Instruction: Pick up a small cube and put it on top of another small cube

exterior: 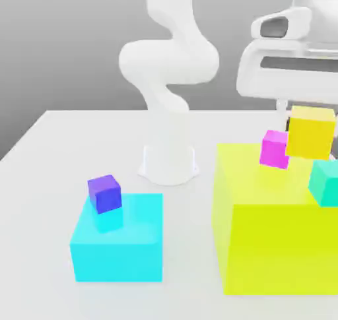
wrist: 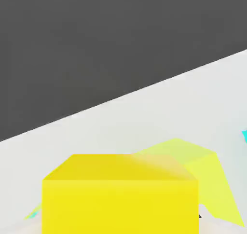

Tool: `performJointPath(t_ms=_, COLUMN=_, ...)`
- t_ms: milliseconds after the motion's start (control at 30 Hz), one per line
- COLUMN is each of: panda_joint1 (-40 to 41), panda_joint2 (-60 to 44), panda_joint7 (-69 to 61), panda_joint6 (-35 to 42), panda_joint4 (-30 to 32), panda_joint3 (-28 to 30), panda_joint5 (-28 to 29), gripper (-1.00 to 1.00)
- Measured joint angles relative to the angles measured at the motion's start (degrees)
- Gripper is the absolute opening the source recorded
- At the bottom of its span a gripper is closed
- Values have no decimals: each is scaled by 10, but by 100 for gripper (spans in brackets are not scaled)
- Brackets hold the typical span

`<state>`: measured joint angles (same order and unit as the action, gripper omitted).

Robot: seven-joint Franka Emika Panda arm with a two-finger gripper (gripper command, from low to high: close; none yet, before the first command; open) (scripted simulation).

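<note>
The fingers (exterior: 289, 119) come down from the white arm's hand at the exterior view's upper right; a dark tip shows at the left edge of the small plain yellow cube (exterior: 311, 132), and whether they clamp it I cannot tell. The yellow cube hangs above the large yellow-green block (exterior: 277, 239), tilted slightly, clear of its top face. In the hand view the yellow cube (wrist: 120, 193) sits close under the camera with the yellow-green block (wrist: 210, 172) behind it.

Just beside the yellow cube, toward the exterior view's left, a small magenta cube (exterior: 274, 148) rests on the block's top. A small teal cube (exterior: 325, 183) rests near the block's right edge.

Well apart, a small purple cube (exterior: 105, 193) stands on a larger cyan block (exterior: 119, 243) on the pale grey surface (exterior: 39, 180), in front of the arm's white base (exterior: 168, 160).
</note>
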<state>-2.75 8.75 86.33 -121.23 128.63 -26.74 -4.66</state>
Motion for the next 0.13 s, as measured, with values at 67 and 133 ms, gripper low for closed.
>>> performJointPath(t_ms=67, panda_joint1=-4, panda_joint2=-9, panda_joint7=4, panda_joint6=-17, panda_joint4=10, panda_joint3=-6, panda_joint5=2, gripper=100)
performJointPath(t_ms=133, panda_joint1=-4, panda_joint2=-9, panda_joint7=4, panda_joint6=-17, panda_joint4=10, panda_joint3=-6, panda_joint5=2, gripper=100)
